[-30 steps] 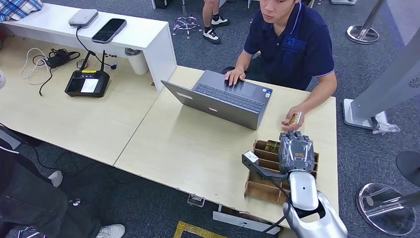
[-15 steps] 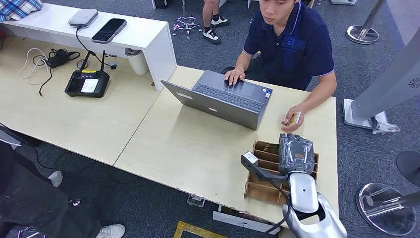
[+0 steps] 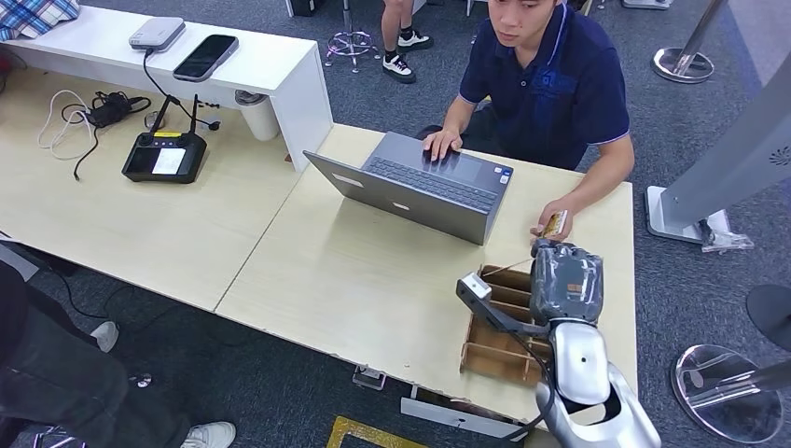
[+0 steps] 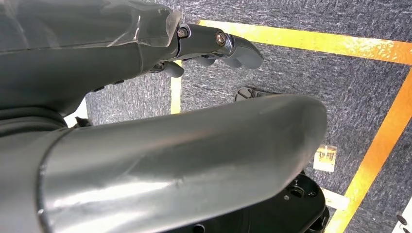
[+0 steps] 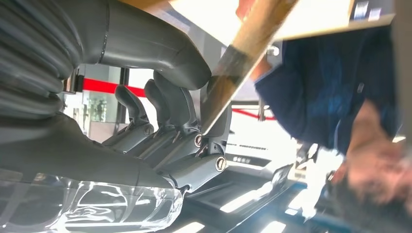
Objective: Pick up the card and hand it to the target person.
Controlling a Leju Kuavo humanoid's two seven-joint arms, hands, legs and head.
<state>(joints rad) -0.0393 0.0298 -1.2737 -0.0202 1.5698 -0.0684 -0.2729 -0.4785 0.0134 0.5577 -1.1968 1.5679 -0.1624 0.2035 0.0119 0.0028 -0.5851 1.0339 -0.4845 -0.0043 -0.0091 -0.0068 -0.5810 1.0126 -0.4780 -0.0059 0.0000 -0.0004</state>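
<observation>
My right hand [image 3: 562, 280] hovers above the brown cardboard card box [image 3: 490, 353] near the table's right edge. In the right wrist view a thin tan card [image 5: 243, 58] is pinched between the thumb [image 5: 155, 53] and the dark fingers [image 5: 180, 111]. From the head view the card [image 3: 508, 269] is just a thin edge beside the hand. The person [image 3: 550, 84] in a dark blue shirt sits across the table. One of their hands [image 3: 550, 213], holding a small card, is just beyond my right hand. My left hand [image 4: 218, 43] hangs over the carpet, holding nothing.
An open grey laptop [image 3: 420, 182] sits before the person, whose other hand rests on its touchpad. A controller [image 3: 165, 157], cables and a phone [image 3: 205, 57] lie on the tables at left. Another person's legs [image 3: 56, 373] stand at lower left. A stand base [image 3: 728, 392] is at right.
My right hand has lifted out of the card box and shifted slightly toward the person, bringing the card with it. The person's hands stay where they were.
</observation>
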